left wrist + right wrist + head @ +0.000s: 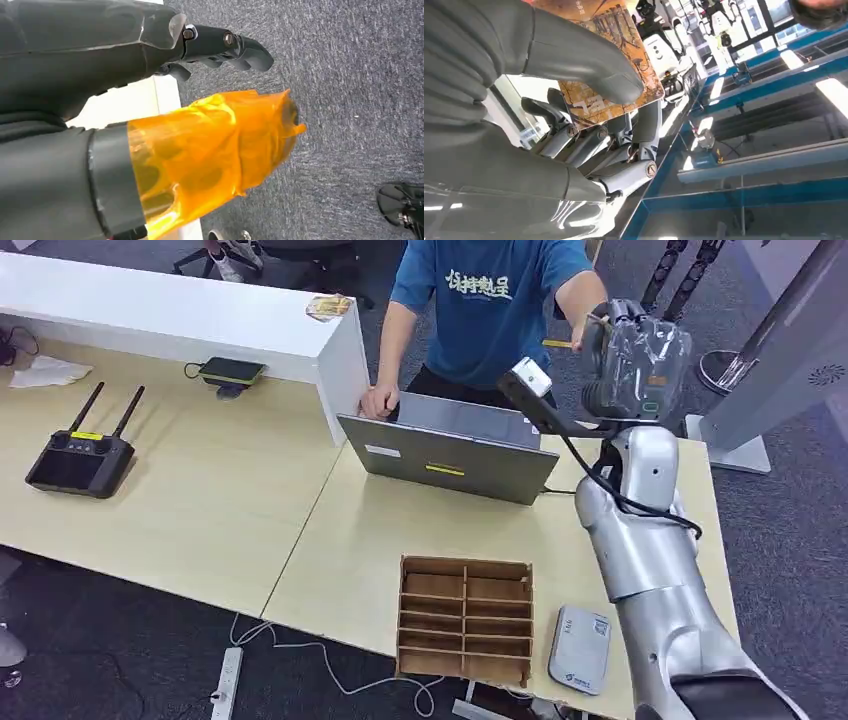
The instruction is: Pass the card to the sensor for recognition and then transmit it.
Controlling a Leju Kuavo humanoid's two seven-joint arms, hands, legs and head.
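Right hand [633, 360] is raised at the far right, thumb and fingers [589, 145] pinching the card [609, 65], which projects toward the person's hand [577, 335] just beside it. Left hand [150, 100] hangs beside the table [250, 500], fingers loosely curled, holding nothing. Handover appears imminent; right hand is nearer.

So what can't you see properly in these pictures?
- The card: in the right wrist view the right hand pinches it; its thumb covers part of the picture, the frame edge cuts the rest.
- The person: head cut off by the head view's top edge.
- The laptop screen: faces away.
- The left hand: in the left wrist view an orange wrap hides what lies under it.
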